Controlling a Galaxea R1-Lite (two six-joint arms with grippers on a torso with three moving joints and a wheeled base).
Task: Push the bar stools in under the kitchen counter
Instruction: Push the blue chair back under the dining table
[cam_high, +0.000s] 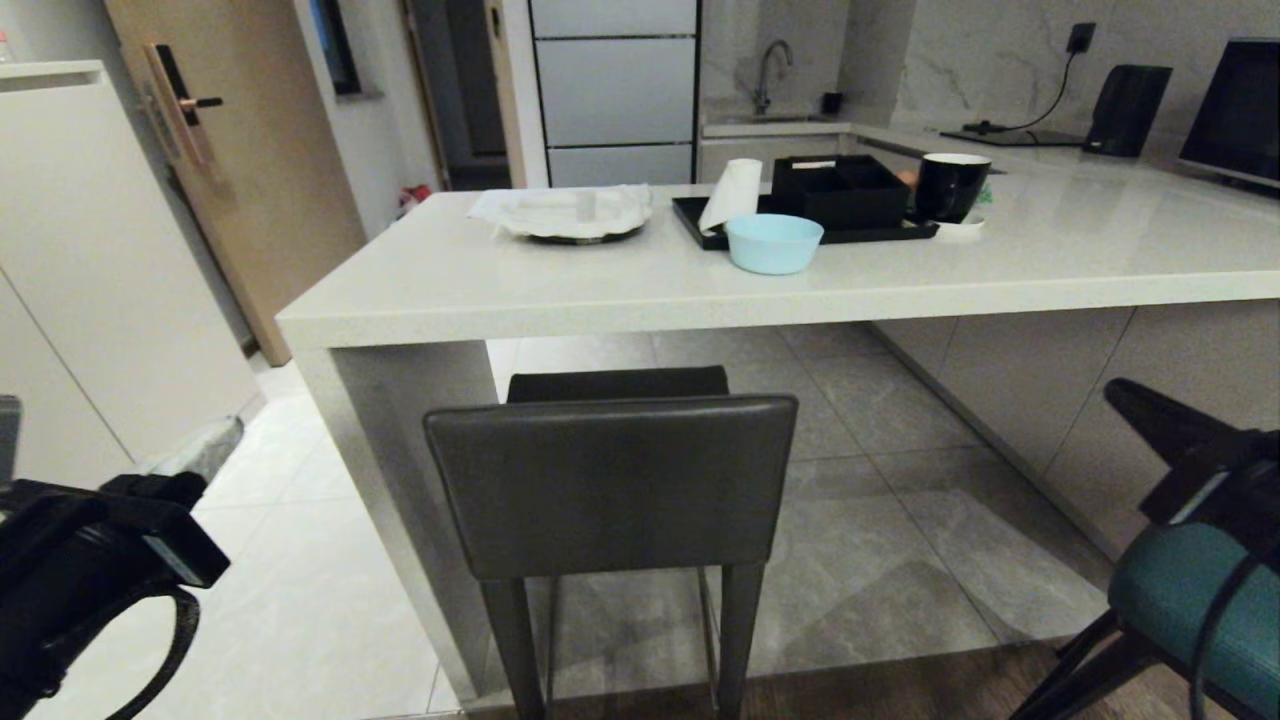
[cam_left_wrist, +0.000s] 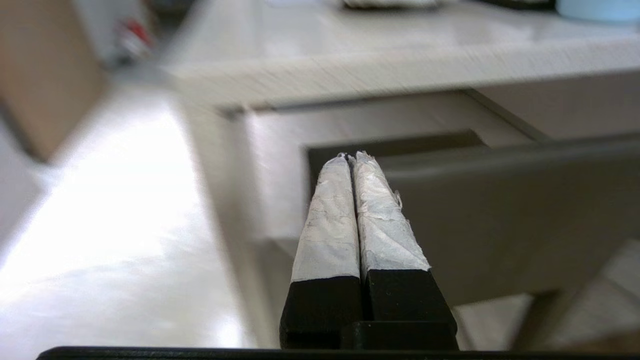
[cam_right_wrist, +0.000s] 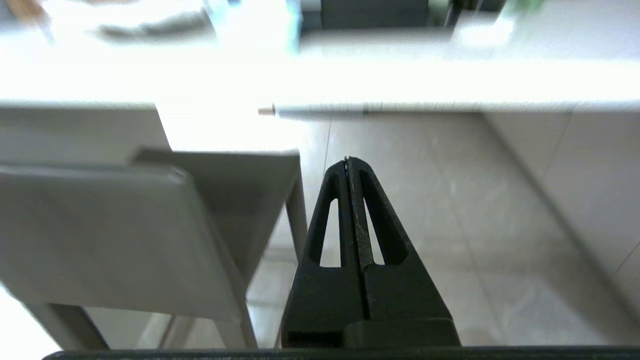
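The dark grey bar stool stands in front of the kitchen counter, beside its white panel leg, backrest towards me. The teal bar stool shows only partly at the lower right, out from the counter. My left gripper is shut and empty, its taped fingers pointing at the left end of the grey stool's backrest, short of it. My right gripper is shut and empty too, hanging just right of the grey stool and above the teal stool. Its tip also shows in the head view.
On the counter sit a covered plate, a black tray with a black box, a paper roll, a light blue bowl and a black mug. A beige cabinet and a wooden door stand at the left. Grey floor tiles lie under the counter.
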